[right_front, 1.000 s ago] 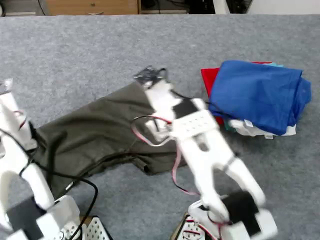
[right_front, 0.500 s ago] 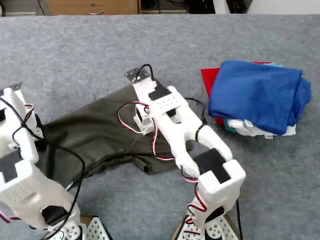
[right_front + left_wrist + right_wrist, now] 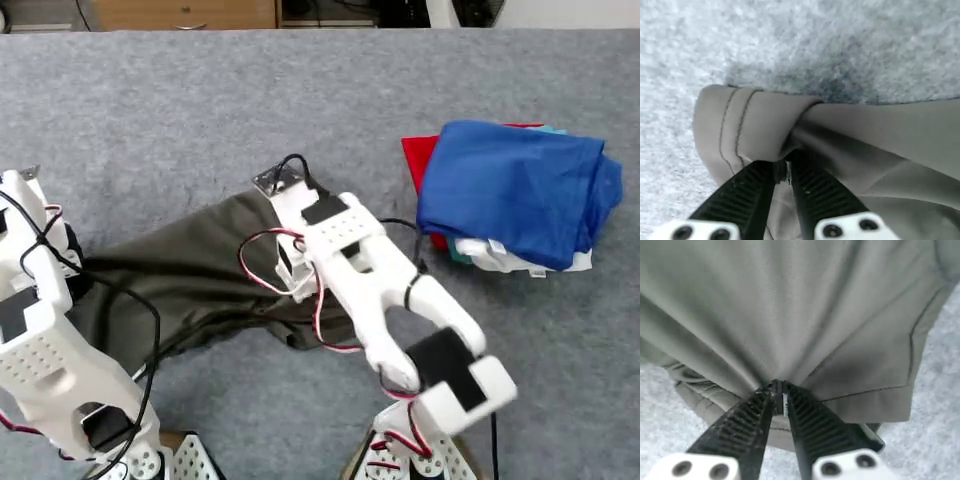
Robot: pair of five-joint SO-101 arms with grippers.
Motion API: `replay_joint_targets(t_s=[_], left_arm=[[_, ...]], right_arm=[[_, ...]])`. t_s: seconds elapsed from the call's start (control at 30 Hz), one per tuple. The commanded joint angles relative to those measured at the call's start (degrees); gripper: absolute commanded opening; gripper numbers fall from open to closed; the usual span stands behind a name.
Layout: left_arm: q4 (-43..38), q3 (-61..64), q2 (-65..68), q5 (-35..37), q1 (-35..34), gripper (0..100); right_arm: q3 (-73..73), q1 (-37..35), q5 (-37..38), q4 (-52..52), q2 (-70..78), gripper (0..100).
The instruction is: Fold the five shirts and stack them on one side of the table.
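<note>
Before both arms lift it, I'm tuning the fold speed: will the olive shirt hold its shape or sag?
Likely floppy: the olive shirt puckers into creases where the left tool and right tool pinch it. It will probably sag between them. It seems light and thin, so it may drag on the fuzzy table.

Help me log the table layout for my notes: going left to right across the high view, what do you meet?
Left arm → olive shirt → right arm → stack of folded shirts, blue one on top.
</note>
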Motion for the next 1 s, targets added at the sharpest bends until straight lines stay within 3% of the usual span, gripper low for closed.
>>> replay_joint_targets(t_s=[0.0, 0.3, 0.53, 0.7, 0.97], left_arm=[[0.5, -2.2, -0.5, 0.0, -0.2, 2], [1.8, -2.1, -0.5, -0.2, -0.2, 2], [2.5, -2.1, -0.5, -2.3, 1.1, 2], [2.0, -1.9, -0.4, -2.3, 0.9, 2], [1.2, -4.2, 5.2, -1.9, 0.5, 2]], right_arm=[[1.8, 1.1, -0.5, -3.1, -6.7, 0.2], [8.3, 1.5, -1.2, -8.2, -17.8, 0.2], [8.9, 3.7, 1.1, -35.7, -7.7, 0.2], [-8.0, 5.4, 3.1, -38.8, 10.5, 0.2], [-45.8, 8.6, 3.1, -26.0, 38.6, 0.2]])
